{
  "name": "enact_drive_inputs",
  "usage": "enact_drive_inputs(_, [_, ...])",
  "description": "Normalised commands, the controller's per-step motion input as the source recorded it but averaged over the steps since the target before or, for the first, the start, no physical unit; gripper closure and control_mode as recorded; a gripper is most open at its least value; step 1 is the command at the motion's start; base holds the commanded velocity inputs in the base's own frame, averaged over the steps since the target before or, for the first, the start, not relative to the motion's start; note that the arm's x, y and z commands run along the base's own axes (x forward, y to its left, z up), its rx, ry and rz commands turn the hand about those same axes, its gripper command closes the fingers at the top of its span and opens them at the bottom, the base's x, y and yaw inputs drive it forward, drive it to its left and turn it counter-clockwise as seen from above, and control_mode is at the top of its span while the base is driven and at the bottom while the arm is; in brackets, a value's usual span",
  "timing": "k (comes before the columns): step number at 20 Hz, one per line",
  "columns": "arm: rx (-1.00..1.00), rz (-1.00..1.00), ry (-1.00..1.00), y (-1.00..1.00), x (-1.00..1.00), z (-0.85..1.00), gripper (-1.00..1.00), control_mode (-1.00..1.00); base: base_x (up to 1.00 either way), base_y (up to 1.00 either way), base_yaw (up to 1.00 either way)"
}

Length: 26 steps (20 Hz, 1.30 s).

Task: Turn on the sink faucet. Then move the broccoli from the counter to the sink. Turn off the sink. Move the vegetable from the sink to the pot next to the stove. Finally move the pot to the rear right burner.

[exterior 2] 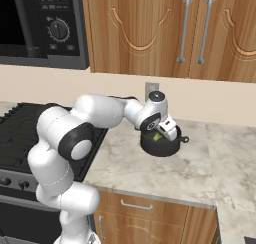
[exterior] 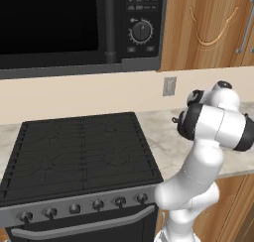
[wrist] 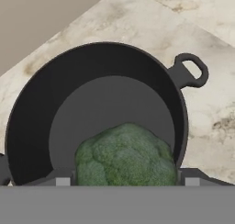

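I have the gripper [exterior 2: 166,131] hanging over the pot [wrist: 98,110], which sits on the counter [exterior 2: 200,173] just right of the stove [exterior: 79,151]. In the hand view the broccoli [wrist: 126,156] lies between my 2 finger tips [wrist: 62,178], over the pot's floor. The jaws stand wide, one tip showing on each side of the floret with the pads against its sides, so I judge it still gripped, though I cannot tell whether it rests fully on the bottom.

What worries me from here:

1. If the floret does not come free of a pad, lifting could drag it back out over the rim and onto the counter.
2. The next job is carrying the pot to the rear right burner [exterior: 111,127]. The pot is shallow, with a small loop handle [wrist: 189,71]; gripping the rim with the broccoli close to the wall could pinch the floret or give a skewed hold.
3. A one-sided rim grip may let the pot tilt, and the broccoli could roll out on the way.
4. The path crosses the raised cast-iron grates. Carried too low, the pot's base could catch a grate edge and twist in the jaws.
5. The rear burner lies beneath the microwave [exterior: 74,28], so a high lift risks the arm meeting it.
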Motion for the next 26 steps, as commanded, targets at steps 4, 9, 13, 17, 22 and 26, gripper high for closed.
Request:
enact_drive_inputs(4, [0.0,0.02,0.0,0.0,0.12,-0.16,1.0,-1.0,0.0,0.0,0.0])
enact_drive_inputs(9, [0.0,0.02,0.0,0.0,0.22,-0.31,1.0,-1.0,0.0,0.0,0.0])
enact_drive_inputs(13, [0.0,0.03,0.0,0.0,0.19,-0.3,1.0,-1.0,0.0,0.0,0.0])
enact_drive_inputs(17, [0.0,0.03,0.0,0.0,0.05,-0.33,1.0,-1.0,0.0,0.0,0.0])
enact_drive_inputs(22, [0.0,0.04,0.0,0.0,0.0,-0.25,1.0,-1.0,0.0,0.0,0.0])
enact_drive_inputs(26, [0.0,0.03,0.0,0.0,0.0,-0.23,-1.0,-1.0,0.0,0.0,0.0])
